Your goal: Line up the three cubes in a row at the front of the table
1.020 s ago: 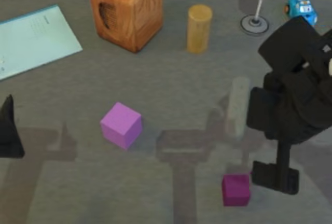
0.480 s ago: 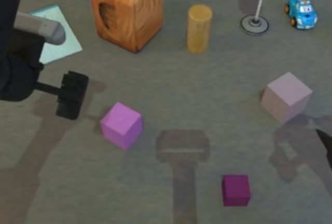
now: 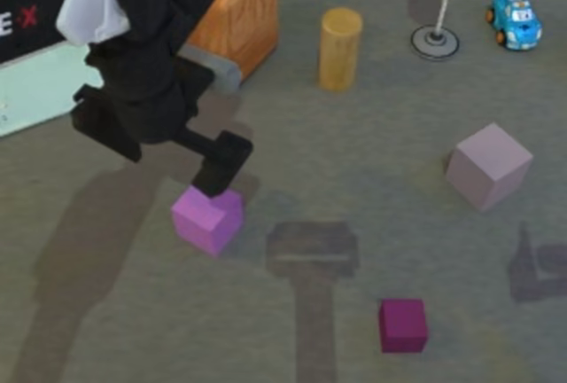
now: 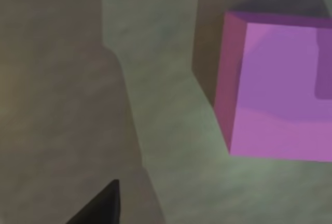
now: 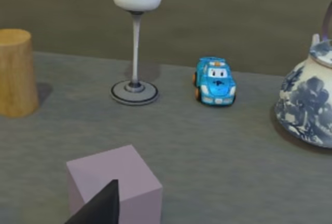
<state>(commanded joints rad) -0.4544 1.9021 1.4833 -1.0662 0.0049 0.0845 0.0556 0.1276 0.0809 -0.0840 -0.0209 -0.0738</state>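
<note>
Your left gripper point(image 3: 219, 173) has swung over the medium violet-pink matte cube point(image 3: 207, 216), mid-tabletop left; finger spread unreadable, grasp next.

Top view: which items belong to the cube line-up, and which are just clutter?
Job:
violet-pink cube, under the left tool
mauve cube
dark magenta cube

Clutter:
orange wood block
yellow cylinder
wine glass
toy car
turquoise paper
teapot
</note>
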